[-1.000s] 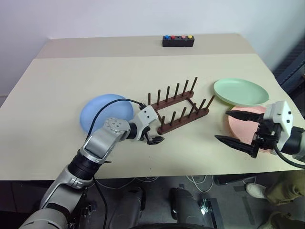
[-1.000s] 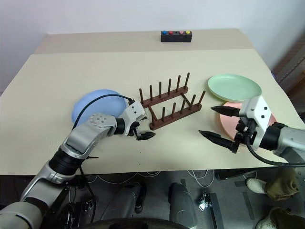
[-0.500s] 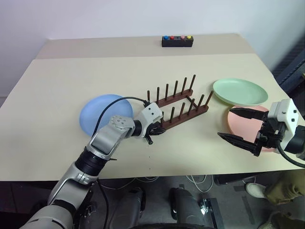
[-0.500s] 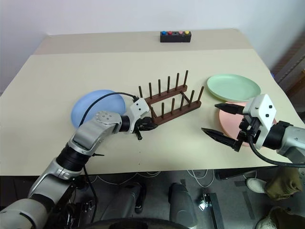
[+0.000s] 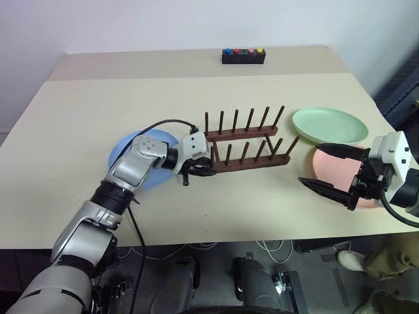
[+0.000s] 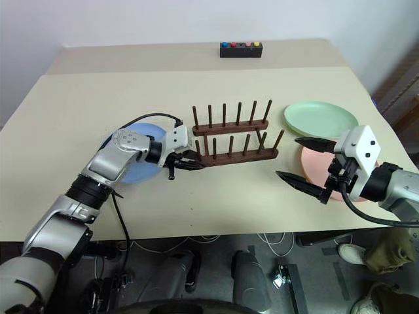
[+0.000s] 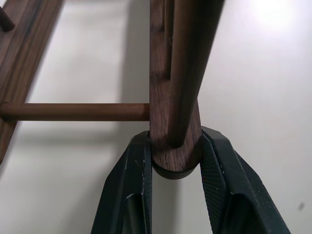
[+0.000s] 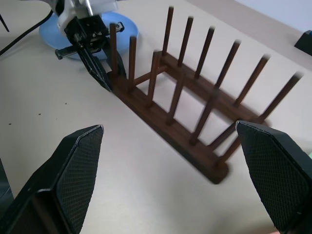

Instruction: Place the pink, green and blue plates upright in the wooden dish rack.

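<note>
The left wrist view shows the left gripper (image 7: 171,168) with its jaws clenched on the rounded end of the near rail of the small dark brown wooden dish rack (image 5: 249,142). The rack stands mid-bench, its slots empty. The right gripper (image 5: 334,171) hovers with jaws released over the round pink plate (image 5: 340,171).

The rack (image 5: 245,144) at frame centre is showing dark brown wood with a visible grain and a smooth, low-sheen finish. The left pincer (image 7: 174,190) is showing smooth black plastic, slightly glossy; the right pincer (image 8: 170,180) is showing black pads with a fine cross-hatched texture. The surface (image 5: 98,111) is looking matt and beige. The green plate (image 5: 330,125), pink plate (image 5: 337,173) and blue plate (image 5: 127,150) are looking like smooth, matt plastic.
</note>
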You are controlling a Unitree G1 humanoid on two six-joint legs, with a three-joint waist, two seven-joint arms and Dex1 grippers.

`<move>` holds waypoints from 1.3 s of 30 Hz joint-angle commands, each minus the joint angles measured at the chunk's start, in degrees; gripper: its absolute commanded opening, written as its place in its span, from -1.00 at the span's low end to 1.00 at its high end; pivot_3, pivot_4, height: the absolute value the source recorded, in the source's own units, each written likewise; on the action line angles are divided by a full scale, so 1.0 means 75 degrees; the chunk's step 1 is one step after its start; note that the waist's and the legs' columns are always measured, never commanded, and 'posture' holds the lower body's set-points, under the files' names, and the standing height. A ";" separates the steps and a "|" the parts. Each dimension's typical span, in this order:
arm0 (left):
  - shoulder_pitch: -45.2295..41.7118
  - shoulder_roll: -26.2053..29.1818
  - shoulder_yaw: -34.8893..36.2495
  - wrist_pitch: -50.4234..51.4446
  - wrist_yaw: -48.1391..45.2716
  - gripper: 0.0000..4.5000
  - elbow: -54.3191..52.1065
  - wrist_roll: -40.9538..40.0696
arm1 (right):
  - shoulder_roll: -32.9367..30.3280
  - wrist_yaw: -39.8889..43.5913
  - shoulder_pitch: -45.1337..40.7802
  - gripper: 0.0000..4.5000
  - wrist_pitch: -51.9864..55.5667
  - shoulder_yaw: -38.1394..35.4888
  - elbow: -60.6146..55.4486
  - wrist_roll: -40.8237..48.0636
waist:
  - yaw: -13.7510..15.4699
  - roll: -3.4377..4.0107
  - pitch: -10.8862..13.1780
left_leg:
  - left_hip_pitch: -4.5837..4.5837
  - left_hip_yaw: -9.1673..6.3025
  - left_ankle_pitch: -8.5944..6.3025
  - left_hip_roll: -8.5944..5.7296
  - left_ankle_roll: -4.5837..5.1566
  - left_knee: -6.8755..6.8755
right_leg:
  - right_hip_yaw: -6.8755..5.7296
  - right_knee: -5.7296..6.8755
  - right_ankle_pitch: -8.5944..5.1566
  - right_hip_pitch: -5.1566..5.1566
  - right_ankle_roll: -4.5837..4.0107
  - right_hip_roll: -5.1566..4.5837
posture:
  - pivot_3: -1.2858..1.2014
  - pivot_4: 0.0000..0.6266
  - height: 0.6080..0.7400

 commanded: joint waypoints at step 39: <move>0.1231 0.0557 0.0753 0.2508 -0.0747 -1.00 -0.3418 -0.1681 | 0.0345 -0.0836 -0.1043 -0.98 0.0222 0.2835 0.0999 -0.2189 | -0.0004 0.0000 0.0001 | 0.0002 0.0000 0.0001 -0.0002 -0.0001 0.0008 | 0.0004 0.0018 -0.0001 -0.0005 -0.0001 0.0001 | 0.03 -0.52 1.00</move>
